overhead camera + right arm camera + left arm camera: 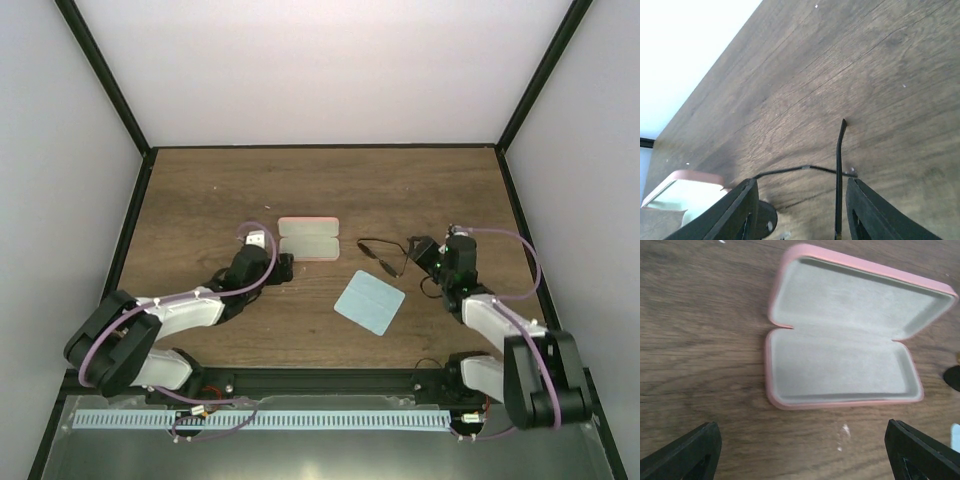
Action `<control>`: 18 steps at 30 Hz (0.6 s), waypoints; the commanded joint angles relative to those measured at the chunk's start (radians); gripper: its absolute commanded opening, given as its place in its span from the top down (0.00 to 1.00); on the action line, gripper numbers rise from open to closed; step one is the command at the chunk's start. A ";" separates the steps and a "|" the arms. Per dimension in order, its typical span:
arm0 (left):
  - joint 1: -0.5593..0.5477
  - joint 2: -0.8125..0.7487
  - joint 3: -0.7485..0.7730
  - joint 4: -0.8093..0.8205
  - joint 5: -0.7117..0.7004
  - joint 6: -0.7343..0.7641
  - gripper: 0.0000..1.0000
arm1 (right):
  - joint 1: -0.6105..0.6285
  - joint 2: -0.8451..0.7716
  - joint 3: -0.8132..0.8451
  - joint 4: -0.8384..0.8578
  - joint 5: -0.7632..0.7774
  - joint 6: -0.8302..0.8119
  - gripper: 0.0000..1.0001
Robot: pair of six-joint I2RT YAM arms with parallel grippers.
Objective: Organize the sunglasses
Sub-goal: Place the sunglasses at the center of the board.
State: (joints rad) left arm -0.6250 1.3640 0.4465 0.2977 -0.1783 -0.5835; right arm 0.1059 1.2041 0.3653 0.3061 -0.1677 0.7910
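The sunglasses (380,255) lie on the wooden table right of centre, thin dark frame with temple arms unfolded. My right gripper (420,250) stands at their right end. In the right wrist view its jaws are apart around one temple arm (840,170), and neither finger presses on it; a dark lens (765,220) shows by the left finger. The pink case (308,238) lies open with its grey lining up. My left gripper (802,450) is open just in front of the case (840,340) and holds nothing.
A light blue cloth (369,302) lies flat on the table below the sunglasses, between the two arms. A black frame edges the table, with white walls behind it. The open case (685,185) shows at the lower left of the right wrist view.
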 commanded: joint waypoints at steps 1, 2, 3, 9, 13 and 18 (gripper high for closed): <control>-0.077 0.007 0.010 0.037 -0.010 -0.033 0.09 | 0.012 -0.170 -0.079 -0.052 0.017 0.016 0.50; -0.103 0.017 0.018 0.041 -0.016 -0.042 0.10 | 0.020 -0.210 -0.093 -0.064 0.013 0.011 0.52; -0.126 0.029 0.024 0.046 -0.021 -0.053 0.11 | 0.032 -0.248 -0.105 -0.087 0.013 0.009 0.56; -0.260 0.112 0.070 0.107 -0.009 -0.109 0.16 | 0.154 -0.393 -0.170 -0.160 0.043 0.007 0.90; -0.329 0.187 0.147 0.120 0.045 -0.110 0.17 | 0.252 -0.408 -0.176 -0.202 0.086 -0.007 0.97; -0.364 0.295 0.226 0.150 0.166 -0.110 0.17 | 0.351 -0.384 -0.179 -0.213 0.121 -0.013 0.99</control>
State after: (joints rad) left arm -0.9699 1.6020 0.6243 0.3878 -0.1165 -0.6800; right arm 0.3985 0.8078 0.1856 0.1230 -0.0952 0.7948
